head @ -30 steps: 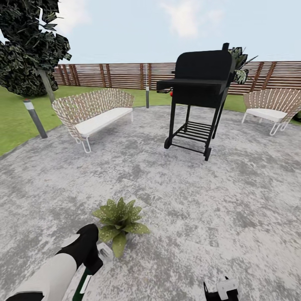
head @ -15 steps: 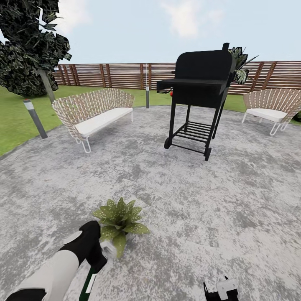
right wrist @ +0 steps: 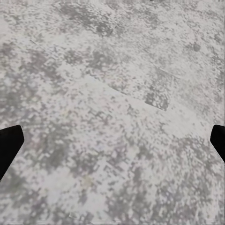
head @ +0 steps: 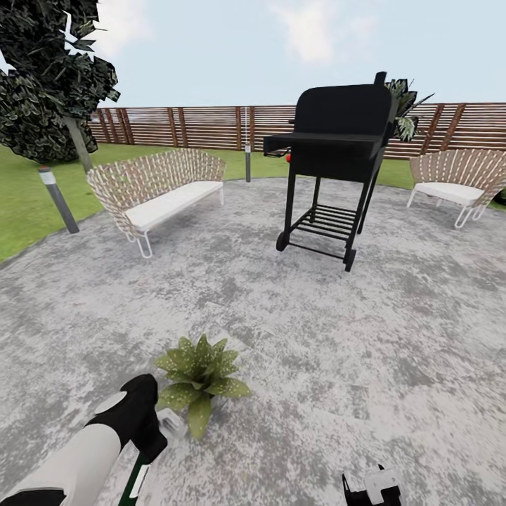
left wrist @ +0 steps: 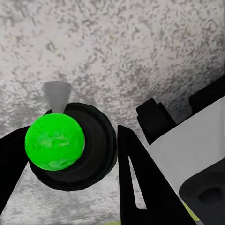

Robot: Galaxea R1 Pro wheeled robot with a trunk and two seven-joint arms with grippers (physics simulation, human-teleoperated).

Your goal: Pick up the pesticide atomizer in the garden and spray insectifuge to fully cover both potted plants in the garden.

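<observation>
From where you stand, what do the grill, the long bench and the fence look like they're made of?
The grill looks like matte black painted metal, with thin tube legs and a wire rack. The long bench looks like woven tan wicker on pale metal legs, with a white cushion. The fence looks like brown wooden slats. As a render, these are guesses.

Ahead of me a black grill [head: 336, 161] is standing between a wicker sofa [head: 156, 193] and a wicker chair [head: 457, 183]; a grey bollard [head: 58, 198] is leaning nearby.
</observation>
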